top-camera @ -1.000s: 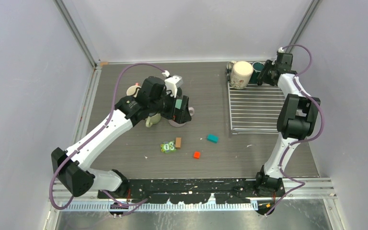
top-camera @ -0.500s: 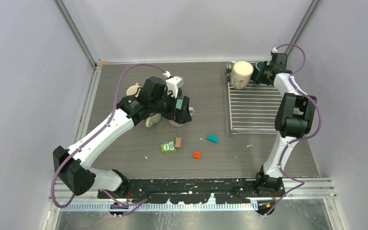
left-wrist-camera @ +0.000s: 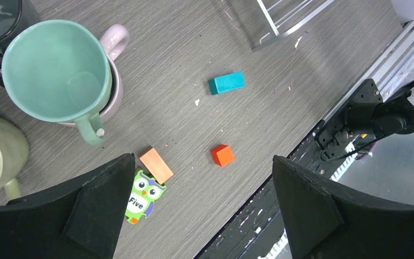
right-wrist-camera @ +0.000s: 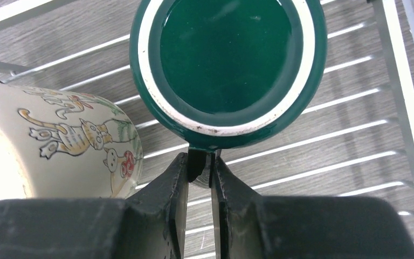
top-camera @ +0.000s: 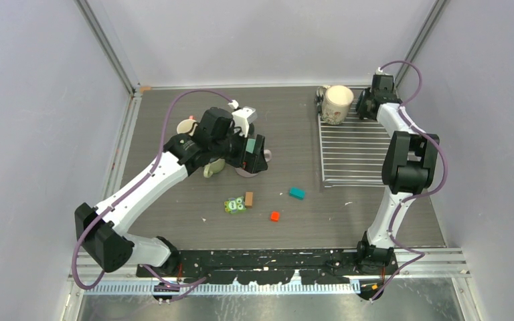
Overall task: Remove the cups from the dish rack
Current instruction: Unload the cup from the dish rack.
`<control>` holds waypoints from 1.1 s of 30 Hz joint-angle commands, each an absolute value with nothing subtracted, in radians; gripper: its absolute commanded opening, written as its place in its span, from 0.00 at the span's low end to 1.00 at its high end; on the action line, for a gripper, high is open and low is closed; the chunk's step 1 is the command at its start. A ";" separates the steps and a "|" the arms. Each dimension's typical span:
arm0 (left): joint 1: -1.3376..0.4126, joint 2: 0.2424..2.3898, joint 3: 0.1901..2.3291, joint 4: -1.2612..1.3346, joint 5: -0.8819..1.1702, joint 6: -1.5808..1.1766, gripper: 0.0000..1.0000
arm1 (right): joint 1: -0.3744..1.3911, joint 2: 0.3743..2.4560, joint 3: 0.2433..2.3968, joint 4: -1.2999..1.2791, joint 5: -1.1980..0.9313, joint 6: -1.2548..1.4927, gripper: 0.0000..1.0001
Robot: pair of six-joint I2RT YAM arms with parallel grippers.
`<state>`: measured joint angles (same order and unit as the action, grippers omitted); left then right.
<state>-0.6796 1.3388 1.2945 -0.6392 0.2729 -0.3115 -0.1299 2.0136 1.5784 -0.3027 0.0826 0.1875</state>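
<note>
Green cup [right-wrist-camera: 226, 65], where?
On the dish rack [right-wrist-camera: 356, 129], far right corner of the surface; right end effector [right-wrist-camera: 199, 167] pinching its handle.
Left end effector [left-wrist-camera: 202, 172]?
Spread, above an owl card [left-wrist-camera: 140, 197] reading "Five".

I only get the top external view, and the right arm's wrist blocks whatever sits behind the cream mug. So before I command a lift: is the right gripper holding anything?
Observer: Yes. The right wrist view shows the right gripper shut on the handle of a dark green mug, which sits on the dish rack close beside the cream mug.
Operator: And the left gripper, is it empty? From above, its wrist covers the fingers.
Observer: Empty. The left wrist view shows the left gripper open and holding nothing. A light teal mug nested in a mauve-pink mug stands free of its fingers.
</note>
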 commanded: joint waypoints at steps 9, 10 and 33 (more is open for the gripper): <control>-0.681 1.335 1.291 -0.602 0.288 -0.312 1.00 | -0.126 1.898 1.492 -0.293 0.216 0.173 0.22; -0.681 1.335 1.291 -0.601 0.288 -0.313 1.00 | -0.126 1.897 1.485 -0.289 0.219 0.178 0.23; -0.681 1.348 1.290 -0.604 0.291 -0.310 1.00 | -0.122 2.040 1.597 -0.321 0.260 0.263 0.42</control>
<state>-0.6796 1.3441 1.2896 -0.6395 0.2733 -0.3115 -0.1253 2.0258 1.5314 -0.3279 0.2344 0.2382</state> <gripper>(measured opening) 0.996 0.421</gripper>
